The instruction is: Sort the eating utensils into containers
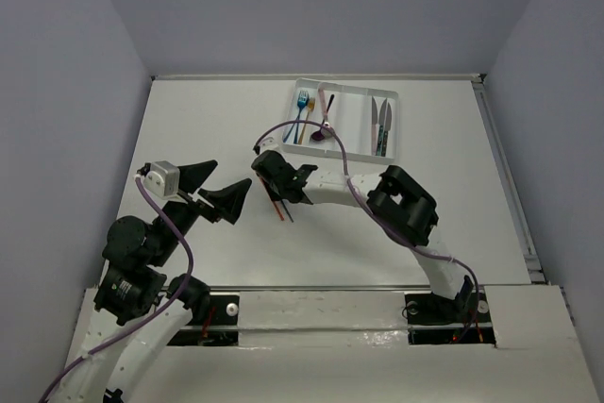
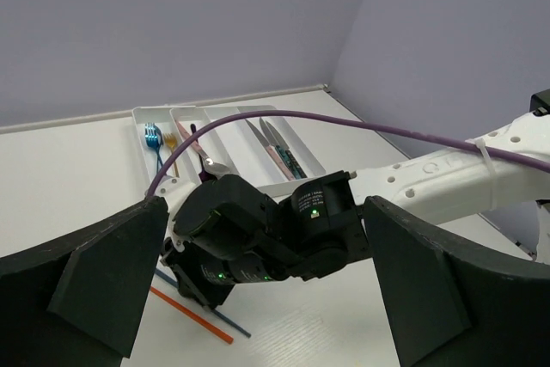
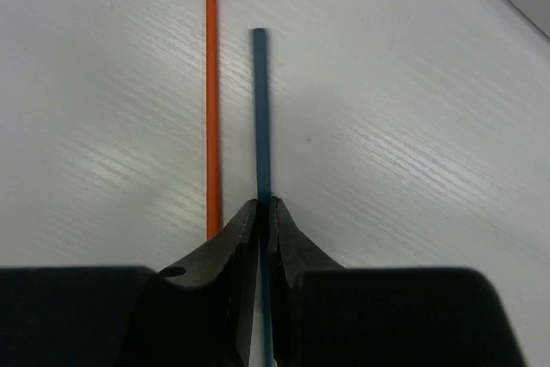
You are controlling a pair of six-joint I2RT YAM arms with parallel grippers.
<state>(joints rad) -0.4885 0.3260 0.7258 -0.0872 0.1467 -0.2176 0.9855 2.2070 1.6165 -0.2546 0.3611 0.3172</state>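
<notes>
My right gripper (image 3: 265,208) is shut on the teal chopstick (image 3: 260,109), which lies on the table beside the red chopstick (image 3: 211,109). In the top view the right gripper (image 1: 274,197) is low over both chopsticks (image 1: 280,209), near the table's middle. The white tray (image 1: 344,86) stands at the back; it holds a blue fork (image 1: 302,106), a purple spoon (image 1: 319,136) and silver knives (image 1: 380,120). My left gripper (image 1: 212,186) is open and empty, held above the table left of the right gripper. The left wrist view shows the red chopstick (image 2: 193,315) and the tray (image 2: 258,110).
The right arm (image 1: 406,205) stretches across the table's middle from the near right. A purple cable (image 2: 361,125) arcs over it. A raised rail (image 1: 505,176) runs along the table's right edge.
</notes>
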